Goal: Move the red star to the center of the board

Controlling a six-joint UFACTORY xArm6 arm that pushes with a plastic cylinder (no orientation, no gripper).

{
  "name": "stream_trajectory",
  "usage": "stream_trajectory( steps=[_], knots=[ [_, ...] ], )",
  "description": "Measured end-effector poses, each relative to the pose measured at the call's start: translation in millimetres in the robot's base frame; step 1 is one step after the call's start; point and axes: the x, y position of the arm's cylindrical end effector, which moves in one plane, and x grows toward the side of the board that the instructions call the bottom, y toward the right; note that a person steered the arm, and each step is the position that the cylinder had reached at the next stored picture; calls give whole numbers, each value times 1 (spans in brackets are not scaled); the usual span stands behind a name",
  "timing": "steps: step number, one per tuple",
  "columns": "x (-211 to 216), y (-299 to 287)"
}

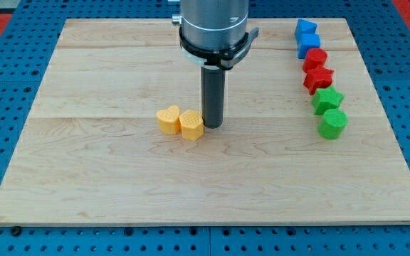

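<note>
Near the middle of the counter (119,178), two yellow blocks sit touching: a yellow heart (168,120) and, at its 3 o'clock, a yellow hexagonal block (191,124). My tip (212,126) rests just at that block's 3 o'clock, seemingly touching it (there is no claw on this rod, so nothing to open or close). Well apart, toward 2 o'clock, a column runs downward: two blue blocks (307,37), a red block (315,59), then the red star (318,78), two green blocks (329,110). The star looks untouched; being roughly symmetrical, it shows no clear long axis or heading.
</note>
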Motion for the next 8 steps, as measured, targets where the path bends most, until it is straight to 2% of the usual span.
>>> stream_trajectory(
  steps=[1,2,3,4,5,6,8],
  knots=[
    [5,-1],
    [42,79],
    [57,176],
    [5,245],
    [-90,284],
    [-137,270],
    [-85,204]
  ],
)
